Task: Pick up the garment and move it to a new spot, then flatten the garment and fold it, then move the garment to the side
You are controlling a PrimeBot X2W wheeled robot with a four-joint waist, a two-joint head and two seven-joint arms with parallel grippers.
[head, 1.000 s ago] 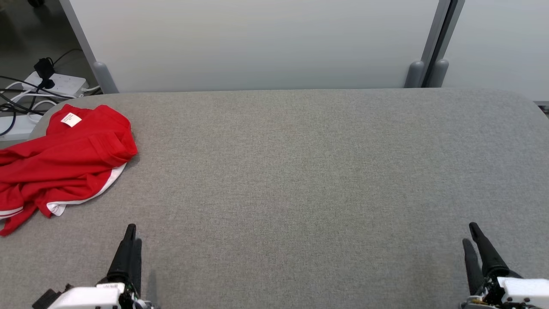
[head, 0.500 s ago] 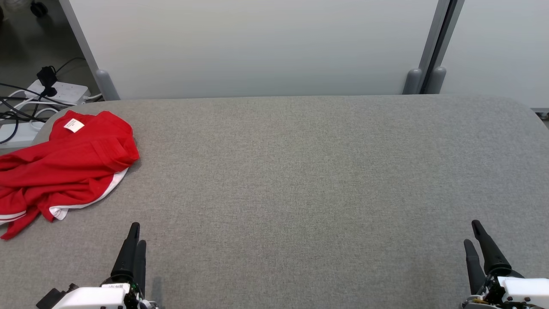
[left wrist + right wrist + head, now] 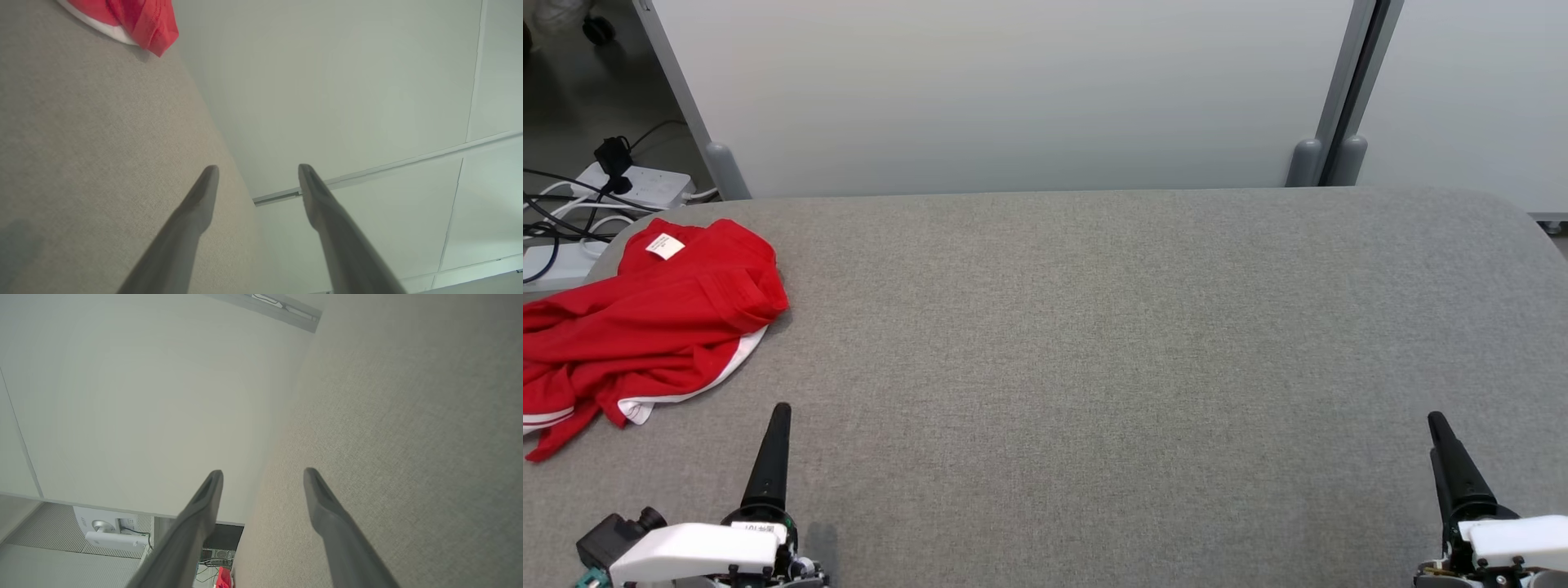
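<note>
The red garment (image 3: 645, 318) lies crumpled at the left edge of the frame, on the grey table (image 3: 1094, 343). At lower left, the left gripper (image 3: 258, 169) hovers near it without touching, fingers parted and holding nothing. At lower right, the right gripper (image 3: 263, 473) is likewise spread and empty.

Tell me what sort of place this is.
Likely an office or lab: a grey cloth-topped table, pale partition panels behind it, and a power strip on the floor.
</note>
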